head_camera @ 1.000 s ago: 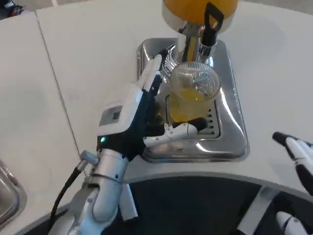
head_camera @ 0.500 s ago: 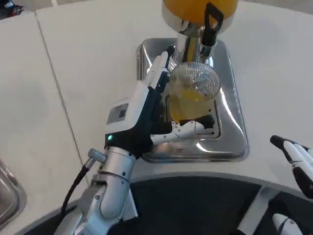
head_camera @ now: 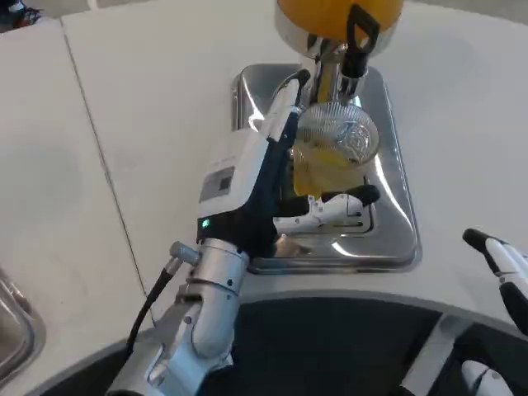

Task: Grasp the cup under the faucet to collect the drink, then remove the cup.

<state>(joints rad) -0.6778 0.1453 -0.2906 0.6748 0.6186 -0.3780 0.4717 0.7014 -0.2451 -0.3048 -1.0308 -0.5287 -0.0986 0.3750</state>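
Note:
A clear ribbed cup (head_camera: 337, 142) with orange drink in it stands on the steel drip tray (head_camera: 394, 216), under the faucet (head_camera: 356, 43) of the orange juice dispenser (head_camera: 334, 12). My left hand (head_camera: 276, 186) reaches around the cup. Its fingers (head_camera: 283, 114) lie straight along the cup's left side. The thumb (head_camera: 334, 206) stretches across just in front of the cup's base. The hand has not closed around the cup. My right hand (head_camera: 503, 268) hovers over the table's right front edge, fingers apart and holding nothing.
The dispenser's black tap lever (head_camera: 361, 29) hangs right above the cup. The tray's raised rim surrounds the cup. White table (head_camera: 148, 99) stretches to the left and right of the tray. A metal basin corner (head_camera: 12, 326) sits at the far left.
My left hand has slid forward and right along the tray until its fingers flank the cup. The cup has shifted slightly right. The right hand has barely moved.

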